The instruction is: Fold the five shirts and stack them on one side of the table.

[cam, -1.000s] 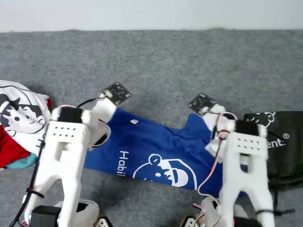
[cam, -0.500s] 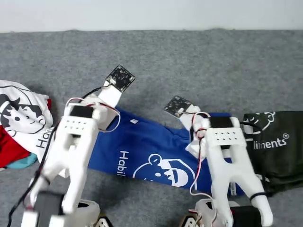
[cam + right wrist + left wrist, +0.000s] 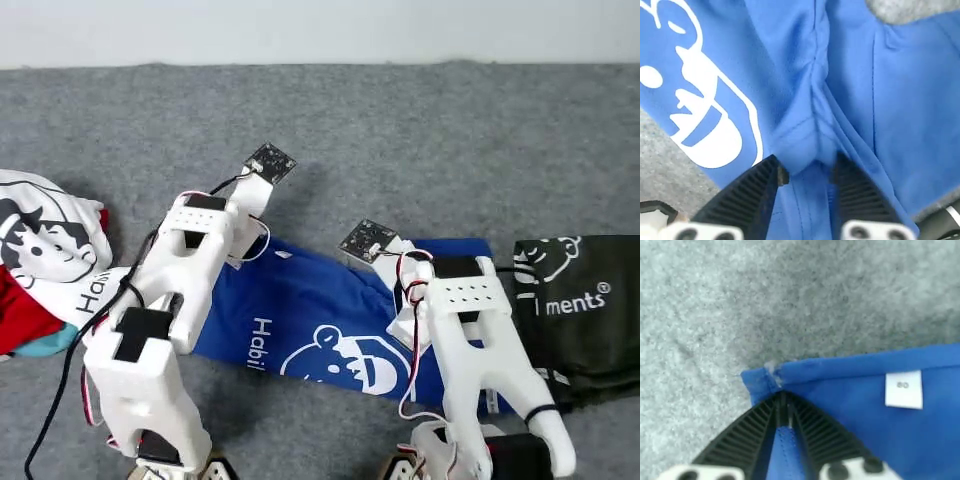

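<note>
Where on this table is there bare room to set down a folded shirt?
The wide far strip of grey table, between the back wall and the blue shirt, is bare. The near half is crowded: shirt pile at left, left arm and right arm over the blue shirt, dark shirt at right.

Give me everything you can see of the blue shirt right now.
The blue shirt is soft cloth with a white printed logo and a small white tag. It lies spread but rumpled on the grey table. The left hand is shut on a corner of its edge; the right hand is closing on a bunched fold beside the print.
</note>
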You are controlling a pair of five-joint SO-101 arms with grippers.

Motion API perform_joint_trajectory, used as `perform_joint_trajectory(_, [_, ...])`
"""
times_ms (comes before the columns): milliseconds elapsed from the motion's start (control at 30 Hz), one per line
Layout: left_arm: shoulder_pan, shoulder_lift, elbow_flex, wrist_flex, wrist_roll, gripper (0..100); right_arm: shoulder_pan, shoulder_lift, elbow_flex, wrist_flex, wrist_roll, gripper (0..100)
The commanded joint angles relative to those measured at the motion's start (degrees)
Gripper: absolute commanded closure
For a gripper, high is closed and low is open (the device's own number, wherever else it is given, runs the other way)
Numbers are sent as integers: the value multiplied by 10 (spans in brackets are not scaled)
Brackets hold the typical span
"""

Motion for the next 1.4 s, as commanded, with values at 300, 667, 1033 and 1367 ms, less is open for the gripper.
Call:
perform_joint_trajectory(300, [0,4,-15,18,1,986,-17,-10,-60,99,-7,980])
perform_joint_trajectory(667, [0,3,-15,46,2,986,-149,-106,3,208,-34,961])
perform_joint_trajectory(1033, [0,8,-15,87,2,986,-49,-140,-65,199,-138,750])
perform_joint_trajectory(1367, [4,7,-15,88,2,986,66,-44,15,-10,-79,810])
